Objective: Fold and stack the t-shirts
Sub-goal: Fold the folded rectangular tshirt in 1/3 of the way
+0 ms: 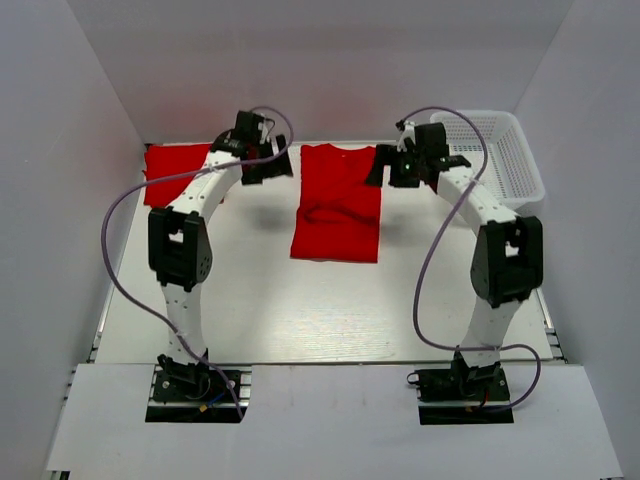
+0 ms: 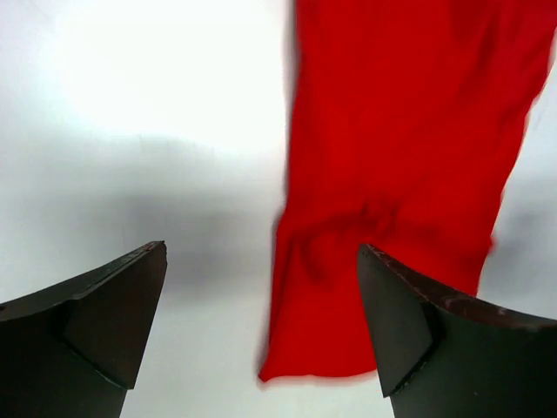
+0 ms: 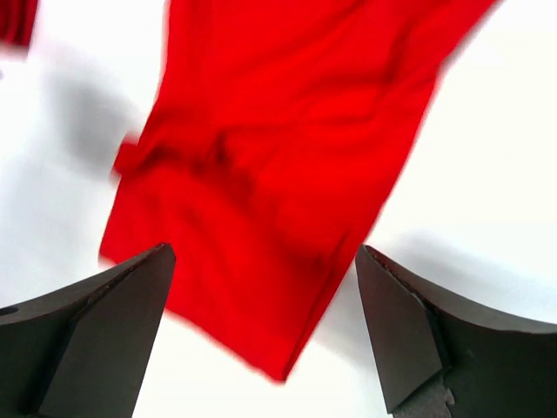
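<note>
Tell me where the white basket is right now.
In the top view the white basket sits at the far right corner of the table, just right of the right gripper; the middle red shirt lies farther left.

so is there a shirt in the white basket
No, the white basket holds nothing red; the middle t-shirt and the left t-shirt both lie on the table.
</note>
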### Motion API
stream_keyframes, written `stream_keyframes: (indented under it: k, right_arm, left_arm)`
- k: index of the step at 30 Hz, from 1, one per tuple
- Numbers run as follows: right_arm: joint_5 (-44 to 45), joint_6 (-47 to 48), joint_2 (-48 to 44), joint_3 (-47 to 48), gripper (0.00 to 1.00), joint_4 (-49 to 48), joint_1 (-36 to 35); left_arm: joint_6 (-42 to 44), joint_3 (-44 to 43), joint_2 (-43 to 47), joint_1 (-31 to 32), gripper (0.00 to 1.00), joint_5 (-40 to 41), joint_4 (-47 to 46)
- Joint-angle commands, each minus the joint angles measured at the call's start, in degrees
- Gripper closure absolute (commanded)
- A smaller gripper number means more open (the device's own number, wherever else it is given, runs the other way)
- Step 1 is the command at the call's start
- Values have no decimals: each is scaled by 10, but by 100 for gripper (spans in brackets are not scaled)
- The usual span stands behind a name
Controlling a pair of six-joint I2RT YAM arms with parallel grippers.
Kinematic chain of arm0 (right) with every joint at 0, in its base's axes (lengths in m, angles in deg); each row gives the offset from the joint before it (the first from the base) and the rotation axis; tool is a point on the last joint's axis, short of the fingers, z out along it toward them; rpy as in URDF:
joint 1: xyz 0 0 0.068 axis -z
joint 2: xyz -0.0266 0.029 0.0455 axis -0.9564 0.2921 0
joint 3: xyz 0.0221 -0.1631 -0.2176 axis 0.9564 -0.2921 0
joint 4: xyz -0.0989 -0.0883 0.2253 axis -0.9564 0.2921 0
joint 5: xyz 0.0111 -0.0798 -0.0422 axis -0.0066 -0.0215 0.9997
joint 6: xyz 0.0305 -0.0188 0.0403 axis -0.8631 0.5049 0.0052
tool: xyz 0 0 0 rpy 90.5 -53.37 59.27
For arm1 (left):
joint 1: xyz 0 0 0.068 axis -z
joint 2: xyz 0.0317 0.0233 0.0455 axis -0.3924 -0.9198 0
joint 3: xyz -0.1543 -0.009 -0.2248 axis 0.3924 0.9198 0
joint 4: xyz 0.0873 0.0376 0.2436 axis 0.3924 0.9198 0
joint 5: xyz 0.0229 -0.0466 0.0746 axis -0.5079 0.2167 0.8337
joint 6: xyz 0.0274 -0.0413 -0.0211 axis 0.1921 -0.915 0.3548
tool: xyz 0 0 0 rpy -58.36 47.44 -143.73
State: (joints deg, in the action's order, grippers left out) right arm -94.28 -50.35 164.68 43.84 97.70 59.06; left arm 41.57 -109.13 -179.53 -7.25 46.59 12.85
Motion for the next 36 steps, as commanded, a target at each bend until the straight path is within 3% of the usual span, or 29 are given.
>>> stream_keyframes:
  k: [1,6,11,17,26,36]
  right_arm:
    - [-56,72,-58,-88,10,3,-23]
    - [-70,73,-73,-142,10,-4,-69]
    - [-81,53,-24,-131,10,-33,-114]
    - [-81,25,52,-72,10,-50,-150]
    - [-71,-8,129,-9,10,-77,-164]
    - [44,-17,153,23,10,-141,-162]
  left_arm:
    - [28,108,86,28,0,-57,-13]
    - [8,343,228,41,0,-125,-100]
    - [0,459,296,61,0,-162,-189]
    - [46,499,307,78,0,-213,-264]
    - [71,505,318,84,0,-171,-236]
    - [71,541,342,84,0,-137,-214]
